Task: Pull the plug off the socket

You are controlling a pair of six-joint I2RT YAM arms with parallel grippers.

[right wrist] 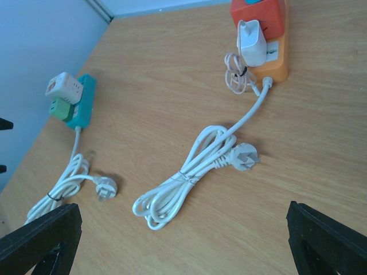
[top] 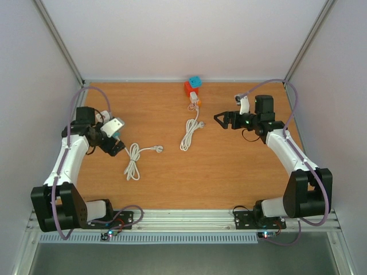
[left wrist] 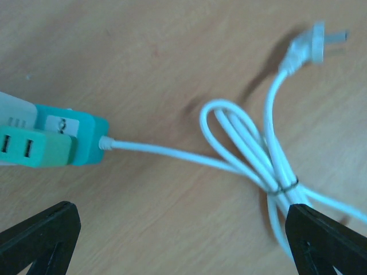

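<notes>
An orange socket strip [right wrist: 276, 60] lies at the far middle of the table, also in the top view [top: 196, 103]. A white plug [right wrist: 251, 43] sits in it, with a red cube [right wrist: 258, 14] beside it; the plug also shows from above [top: 194, 98]. My right gripper [right wrist: 183, 243] is open and empty, well short of the strip, to its right in the top view [top: 219, 121]. A teal socket strip [left wrist: 86, 140] carries a green plug [left wrist: 34, 150] and a white adapter [left wrist: 11, 109]. My left gripper [left wrist: 183, 243] is open and empty next to it [top: 116, 146].
The orange strip's white cord lies coiled [right wrist: 186, 175] with its free plug [right wrist: 243, 156] mid-table. The teal strip's cord is bundled [left wrist: 258, 166], its plug [left wrist: 312, 48] lying loose. A blue cube [top: 196, 81] sits on the red one. Walls enclose three sides.
</notes>
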